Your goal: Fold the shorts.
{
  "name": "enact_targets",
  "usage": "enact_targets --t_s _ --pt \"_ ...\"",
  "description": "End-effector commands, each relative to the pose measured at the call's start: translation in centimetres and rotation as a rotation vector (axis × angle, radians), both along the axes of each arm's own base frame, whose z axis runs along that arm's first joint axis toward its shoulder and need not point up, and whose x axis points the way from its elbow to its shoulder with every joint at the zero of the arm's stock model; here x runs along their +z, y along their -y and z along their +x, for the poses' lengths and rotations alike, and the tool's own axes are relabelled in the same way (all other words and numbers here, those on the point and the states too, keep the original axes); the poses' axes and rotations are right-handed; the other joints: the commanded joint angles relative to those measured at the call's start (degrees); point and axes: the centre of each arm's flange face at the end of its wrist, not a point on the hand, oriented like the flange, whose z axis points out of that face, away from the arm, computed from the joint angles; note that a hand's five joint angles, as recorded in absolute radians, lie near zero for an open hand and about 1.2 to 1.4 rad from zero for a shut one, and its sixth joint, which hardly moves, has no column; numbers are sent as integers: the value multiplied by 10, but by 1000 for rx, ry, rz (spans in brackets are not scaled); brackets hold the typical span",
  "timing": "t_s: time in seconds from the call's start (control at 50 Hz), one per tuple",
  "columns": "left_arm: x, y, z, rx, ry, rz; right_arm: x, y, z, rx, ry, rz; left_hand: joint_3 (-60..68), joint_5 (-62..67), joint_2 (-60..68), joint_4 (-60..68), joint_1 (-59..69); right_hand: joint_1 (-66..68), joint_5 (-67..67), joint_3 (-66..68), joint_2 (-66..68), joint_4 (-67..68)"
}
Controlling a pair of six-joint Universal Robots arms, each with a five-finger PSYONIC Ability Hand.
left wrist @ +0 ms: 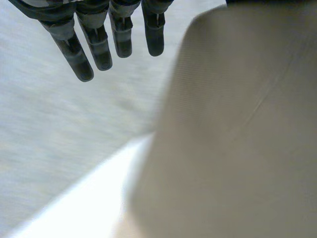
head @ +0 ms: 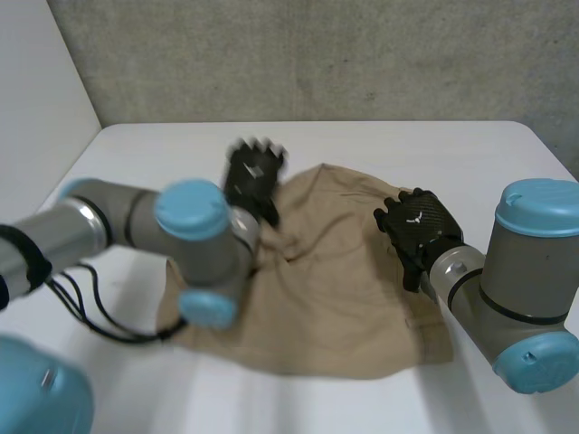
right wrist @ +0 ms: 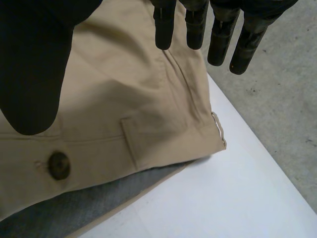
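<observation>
On the white bench, tan shorts lie spread and rumpled. Left robot hand hangs over their far edge, fingers straight, holding nothing; right robot hand hovers above the waistband at their right side, fingers likewise straight, empty.

tan shorts lie spread on the white table.

The shorts lie spread across the middle of the table. The left hand is over their far left edge. The right hand is over their right side, with the waistband button just beside its thumb.
</observation>
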Motion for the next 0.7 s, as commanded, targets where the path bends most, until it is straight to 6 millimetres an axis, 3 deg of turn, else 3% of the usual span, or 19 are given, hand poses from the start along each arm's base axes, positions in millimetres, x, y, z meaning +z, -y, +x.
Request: enact_targets --t_s 0.02,0.12,0.2,0.44,0.54,0.56,0.7 --pt "41 106 35 194 -15 -318 -2 -5 -1 3 -6 10 41 52 52 50 36 -16 -40 -23 -26 -33" --pt "35 113 41 188 10 -294 -2 -10 -3 8 -7 17 26 37 37 35 21 -16 -40 -23 -26 -33" --pt "14 95 33 87 57 -233 -3 -14 -5 7 -14 27 16 27 27 25 10 -16 -40 -23 -26 -33" --pt "42 27 44 19 101 -139 20 -30 -15 6 -11 -5 -10 2 1 0 -15 -16 -40 -23 -26 -33" --pt "60 -5 64 30 88 -58 37 -46 -24 31 -4 14 -3 9 8 6 -8 -16 -40 -23 -26 -33" --pt "64 -18 70 26 71 -13 38 -47 -27 34 -6 31 0 12 11 10 -5 -16 -40 -23 -26 -33" --pt "74 -66 97 23 -2 171 31 -62 -41 85 -11 194 54 66 65 63 49 57 33 50 47 40"
